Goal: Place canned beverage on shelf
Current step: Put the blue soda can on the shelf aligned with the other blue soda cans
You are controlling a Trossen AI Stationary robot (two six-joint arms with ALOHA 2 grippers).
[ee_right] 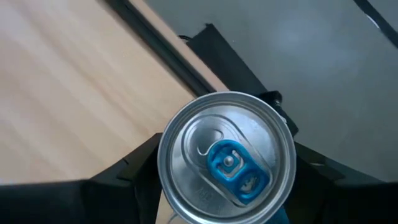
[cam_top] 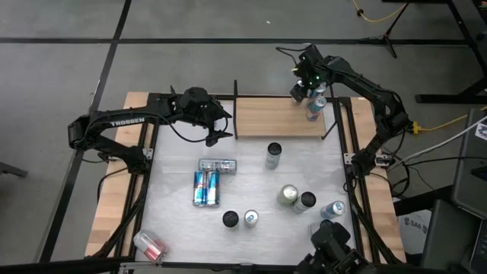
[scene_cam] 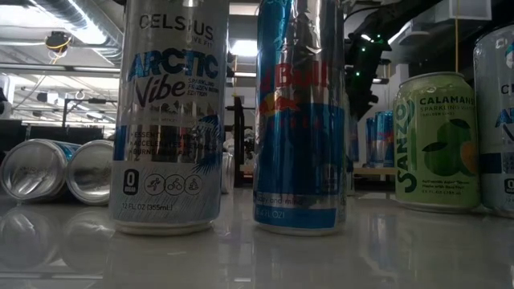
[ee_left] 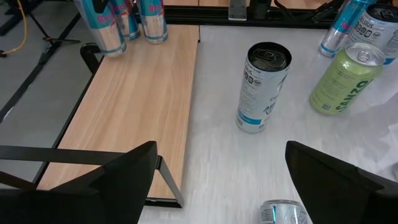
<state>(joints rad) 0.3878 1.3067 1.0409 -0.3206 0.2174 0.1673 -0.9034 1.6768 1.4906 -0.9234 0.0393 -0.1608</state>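
Observation:
The shelf [cam_top: 278, 118], a light-brown board between thin black uprights, stands at the table's far edge. It also shows in the left wrist view [ee_left: 137, 93]. My right gripper [cam_top: 307, 90] is over the shelf's right end, shut on a silver can with a blue tab [ee_right: 227, 165]. More blue-and-silver cans [ee_left: 152, 18] stand upright at that end of the board. My left gripper [cam_top: 218, 128] is open and empty at the shelf's left end [ee_left: 217, 158], well above the table. My right gripper pinches the can's side wall between its two fingers [ee_right: 134, 177], one on each side just below the top rim [ee_right: 171, 186]. The fingers point down from above. The can is upright; its own top hides its base, so I cannot tell whether it rests on the board.
Several cans stand on the white table: a white one [cam_top: 274, 154], a green one [cam_top: 288, 195], others near the front [cam_top: 250, 219]. Some lie flat [cam_top: 205, 188]. One lies fallen at the front left [cam_top: 150, 245]. Tall cans [scene_cam: 169, 120] fill the low view.

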